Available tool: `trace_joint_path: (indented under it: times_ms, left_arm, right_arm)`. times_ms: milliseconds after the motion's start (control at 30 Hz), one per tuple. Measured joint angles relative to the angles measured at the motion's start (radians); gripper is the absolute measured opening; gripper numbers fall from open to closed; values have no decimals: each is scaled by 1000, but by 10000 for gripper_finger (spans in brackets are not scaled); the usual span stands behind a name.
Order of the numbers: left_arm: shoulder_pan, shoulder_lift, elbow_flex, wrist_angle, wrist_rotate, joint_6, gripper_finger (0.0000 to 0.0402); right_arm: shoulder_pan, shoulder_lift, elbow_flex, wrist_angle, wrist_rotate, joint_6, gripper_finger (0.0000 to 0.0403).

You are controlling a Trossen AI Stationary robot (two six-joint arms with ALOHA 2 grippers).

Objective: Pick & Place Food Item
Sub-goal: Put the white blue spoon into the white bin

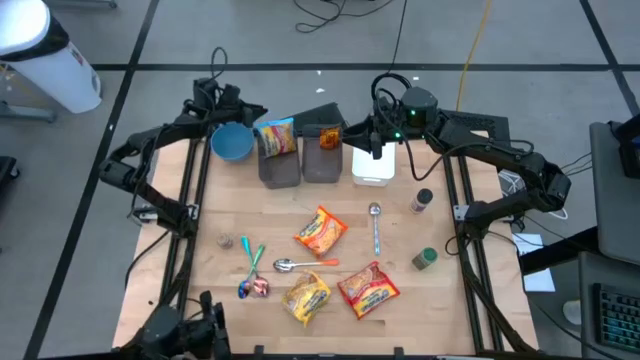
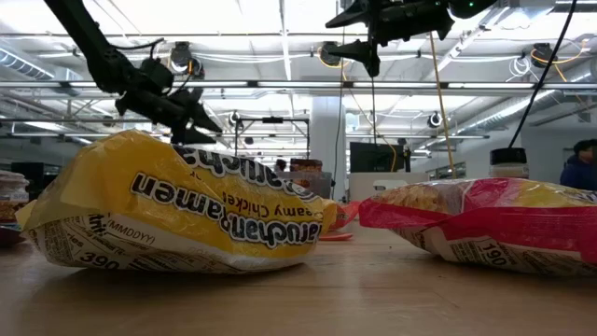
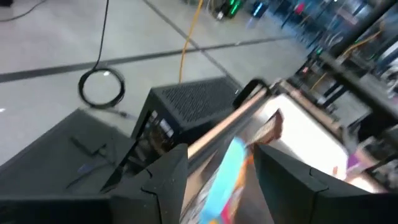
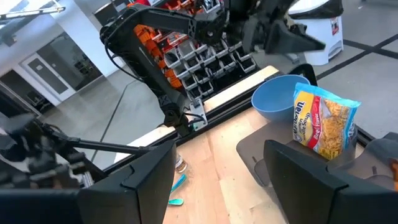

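Left gripper hangs over the back of the wooden table with fingers apart, just above a blue-and-yellow noodle packet standing upright in the dark grey bin. Right gripper hovers open by the white tub. Room's a grey-floored workshop with cables lying around. Round blue bowl sits beside that bin, second grey bin holds an orange packet, and more ramen packs lie loose up front.
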Motion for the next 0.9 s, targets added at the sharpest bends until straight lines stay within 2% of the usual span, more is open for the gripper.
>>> trace_joint_path:
  times_ms: [133,267,433,500,600,767,900]
  left_arm:
    - [19,-37,42,2,48,-89,196]
    - [18,-74,78,6,50,-142,196]
    - [-19,-100,87,142,43,-163,196]
    - [-40,-101,88,230,43,-271,196]
    - [-60,-101,88,373,72,-510,196]
    - [-85,-107,88,676,242,-833,195]
    - [-112,-183,88,789,248,-953,195]
  right_arm:
    - [0,0,0,1,0,-32,238]
    - [0,0,0,10,0,-64,238]
    - [0,0,0,37,0,-69,238]
    - [0,0,0,50,0,-67,238]
    - [2,0,0,83,0,-40,238]
    - [2,0,0,109,0,26,238]
    - [3,0,0,130,-2,73,238]
